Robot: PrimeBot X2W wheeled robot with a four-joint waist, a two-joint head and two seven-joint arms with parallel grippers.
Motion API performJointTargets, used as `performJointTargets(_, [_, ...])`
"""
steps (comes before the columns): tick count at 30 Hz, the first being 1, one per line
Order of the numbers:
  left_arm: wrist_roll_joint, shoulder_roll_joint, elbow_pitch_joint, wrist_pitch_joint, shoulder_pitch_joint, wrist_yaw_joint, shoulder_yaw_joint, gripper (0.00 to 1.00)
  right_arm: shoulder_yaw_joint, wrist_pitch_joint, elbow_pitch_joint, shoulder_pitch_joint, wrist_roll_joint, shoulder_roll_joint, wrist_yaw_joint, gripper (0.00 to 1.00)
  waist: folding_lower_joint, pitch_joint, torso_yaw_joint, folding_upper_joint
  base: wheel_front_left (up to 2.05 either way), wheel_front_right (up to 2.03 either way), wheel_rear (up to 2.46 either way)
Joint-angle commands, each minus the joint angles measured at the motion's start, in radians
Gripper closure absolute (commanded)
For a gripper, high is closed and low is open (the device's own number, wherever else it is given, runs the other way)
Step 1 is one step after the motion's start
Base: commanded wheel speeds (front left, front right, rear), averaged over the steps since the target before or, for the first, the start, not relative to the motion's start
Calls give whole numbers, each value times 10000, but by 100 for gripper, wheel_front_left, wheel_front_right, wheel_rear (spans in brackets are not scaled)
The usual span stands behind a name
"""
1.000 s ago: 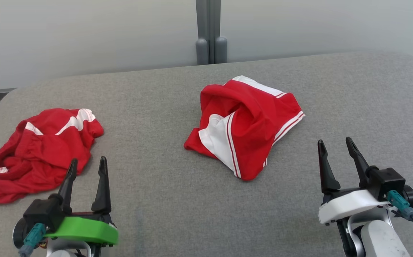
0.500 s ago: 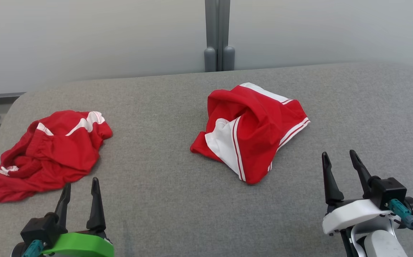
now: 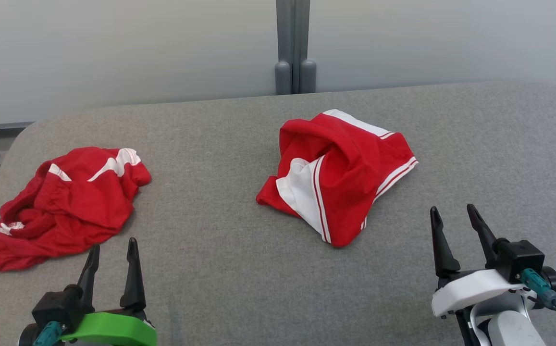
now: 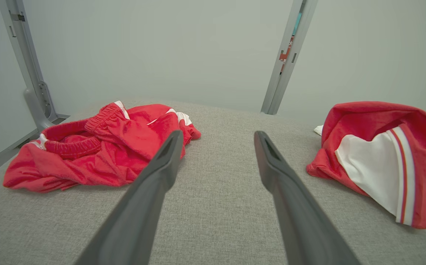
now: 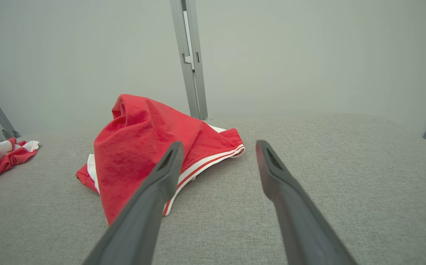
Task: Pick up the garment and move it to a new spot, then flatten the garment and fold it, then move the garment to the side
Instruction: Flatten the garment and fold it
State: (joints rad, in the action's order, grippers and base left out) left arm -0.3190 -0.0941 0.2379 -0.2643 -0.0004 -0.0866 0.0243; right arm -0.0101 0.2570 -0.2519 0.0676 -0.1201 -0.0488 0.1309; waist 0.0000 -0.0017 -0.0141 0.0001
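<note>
Garment (image 3: 340, 173) sits crumpled on the bench (image 3: 220, 269); our left tool (image 3: 114, 244) and right tool (image 3: 451, 208) are both spread, empty. We'd pinch an edge, not the bunched middle.

The garment (image 3: 345, 168) ahead of the right hand (image 3: 451, 207), toward its left, is bright red with a plain white panel edged by thin red and white stripes. The same striping runs along its hem. The second garment (image 3: 66, 202) just beyond the left hand (image 3: 114, 242) is red with white patches. The worktop (image 3: 220, 269) is a heathered grey weave. Both hands have black fingers; the left mount (image 3: 109, 329) is green, the right mount (image 3: 470, 288) white.
</note>
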Motion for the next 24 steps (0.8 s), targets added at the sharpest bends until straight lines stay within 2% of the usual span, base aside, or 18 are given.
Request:
performJointTargets(1, [36, 15, 8, -2, -163, -38, -75, 0, 15, 56, -15, 49, -27, -29, -3, 0, 0, 1, 8, -1, 0, 0, 0])
performJointTargets(16, [293, 194, -119, -2, -267, -195, -174, 0, -56, -89, -110, 234, -119, -29, -3, 0, 0, 196, 155, -1, 0, 0, 0])
performJointTargets(24, [445, 264, -395, -2, -693, -273, -105, 0, -481, -1449, -1188, 1744, -774, -23, -3, 0, 0, 1011, 360, -1, 0, 0, 0])
